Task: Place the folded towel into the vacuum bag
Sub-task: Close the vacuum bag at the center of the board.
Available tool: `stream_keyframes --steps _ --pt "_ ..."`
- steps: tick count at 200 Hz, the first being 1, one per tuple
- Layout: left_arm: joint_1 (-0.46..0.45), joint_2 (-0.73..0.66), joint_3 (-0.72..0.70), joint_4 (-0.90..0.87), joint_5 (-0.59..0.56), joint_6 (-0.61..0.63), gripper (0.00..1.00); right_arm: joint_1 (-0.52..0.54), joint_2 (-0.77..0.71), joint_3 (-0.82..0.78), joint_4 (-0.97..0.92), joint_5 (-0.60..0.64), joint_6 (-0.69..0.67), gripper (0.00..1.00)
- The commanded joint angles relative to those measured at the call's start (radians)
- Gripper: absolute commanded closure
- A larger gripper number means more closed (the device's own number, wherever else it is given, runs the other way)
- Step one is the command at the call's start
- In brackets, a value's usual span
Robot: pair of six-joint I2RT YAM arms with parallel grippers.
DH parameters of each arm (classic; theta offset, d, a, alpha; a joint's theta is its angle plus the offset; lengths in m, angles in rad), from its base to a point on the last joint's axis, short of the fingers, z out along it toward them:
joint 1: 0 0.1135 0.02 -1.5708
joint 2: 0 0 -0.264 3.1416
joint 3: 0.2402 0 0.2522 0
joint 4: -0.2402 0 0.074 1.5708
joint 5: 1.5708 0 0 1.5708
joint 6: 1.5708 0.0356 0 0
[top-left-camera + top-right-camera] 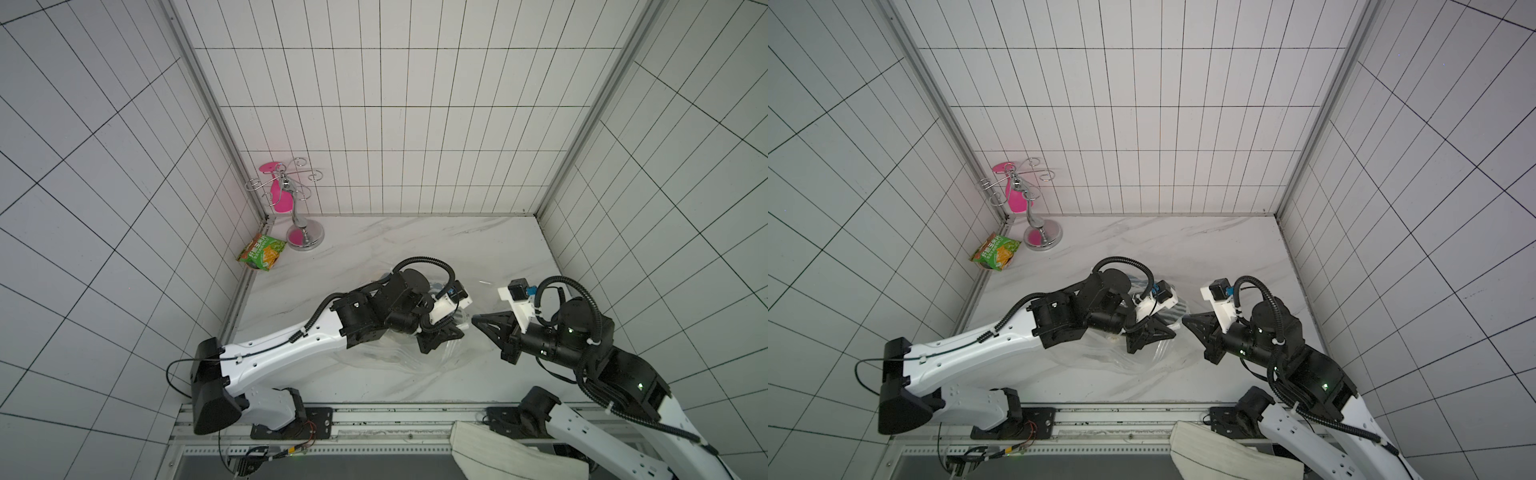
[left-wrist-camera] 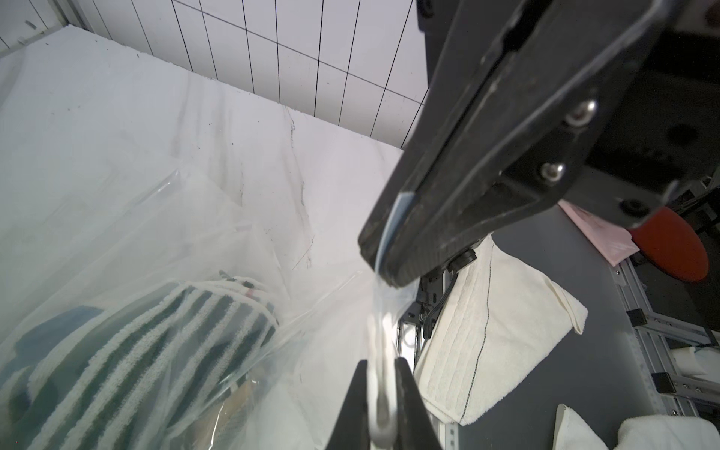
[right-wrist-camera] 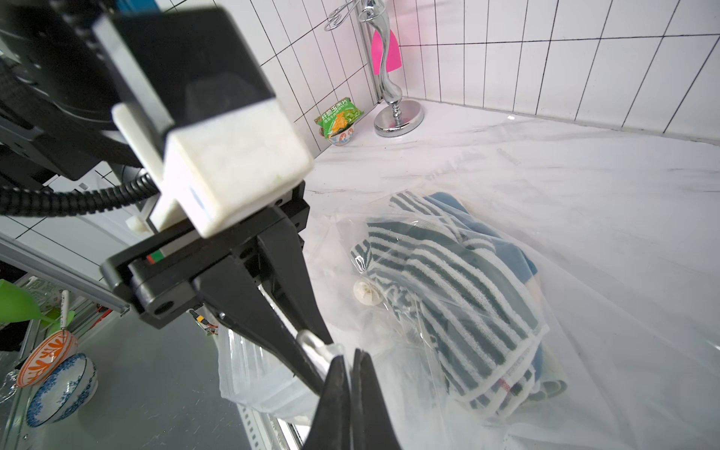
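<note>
— Two grippers are shown; how are they set?
— Both are pressed together on the mouth of the vacuum bag (image 1: 1100, 359): the left gripper (image 2: 382, 363) is clamped on the white zip strip (image 2: 380, 331), the right gripper (image 3: 348, 353) on the clear film beside it.
— Where is the bag found?
— It is spread from the middle of the table (image 1: 415, 241) toward 6 o'clock, with the striped towel (image 3: 459, 280) enclosed inside. A cream towel (image 1: 498, 453) is laid at the front rail (image 1: 374, 415) at 5 o'clock, outside it.
</note>
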Motion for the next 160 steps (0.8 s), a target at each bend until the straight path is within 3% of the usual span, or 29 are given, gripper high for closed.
stream_keyframes --steps 1,34,90,160 --pt "-0.039 0.040 -0.024 -0.214 0.061 0.032 1.00 -0.014 -0.020 0.100 0.313 0.123 -0.010 1.00" --pt "-0.038 0.016 -0.017 -0.250 0.021 0.023 1.00 -0.014 -0.011 0.151 0.287 0.171 -0.040 1.00" --pt "-0.039 0.003 0.045 -0.234 -0.011 0.044 1.00 -0.014 0.058 0.112 0.303 0.019 0.024 1.00" --pt "-0.037 0.048 0.164 -0.281 -0.035 0.077 0.99 -0.012 0.065 0.074 0.272 -0.042 0.021 1.00"
